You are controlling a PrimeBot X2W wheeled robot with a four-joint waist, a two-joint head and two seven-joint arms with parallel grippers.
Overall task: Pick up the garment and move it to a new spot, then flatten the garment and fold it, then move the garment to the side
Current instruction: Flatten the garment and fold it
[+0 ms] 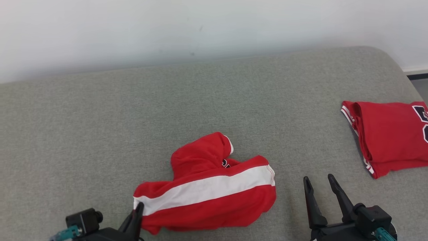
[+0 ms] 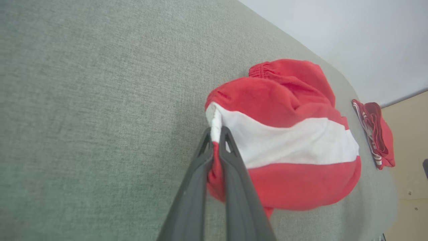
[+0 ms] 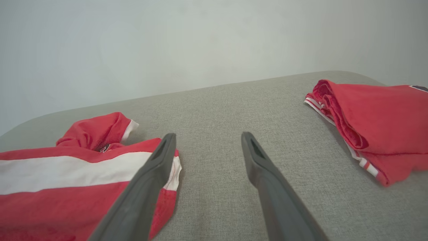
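Note:
The garment (image 1: 207, 187) is a crumpled red piece with a broad white stripe, lying at the front middle of the grey surface. My left gripper (image 1: 138, 209) is shut on its left edge, right where the white stripe ends. In the left wrist view the left gripper (image 2: 216, 132) pinches that hem of the garment (image 2: 287, 144) between both fingers. To the garment's right, my right gripper (image 1: 318, 180) stands open above bare cushion, a short way from the cloth. In the right wrist view the right gripper (image 3: 207, 140) has its left finger in front of the garment (image 3: 67, 167) corner.
A second red garment (image 1: 391, 134), folded, with white trim and dark lettering, lies at the far right of the grey cushioned surface (image 1: 133, 113). A pale wall runs behind. The surface's rounded right end drops to floor (image 1: 422, 87).

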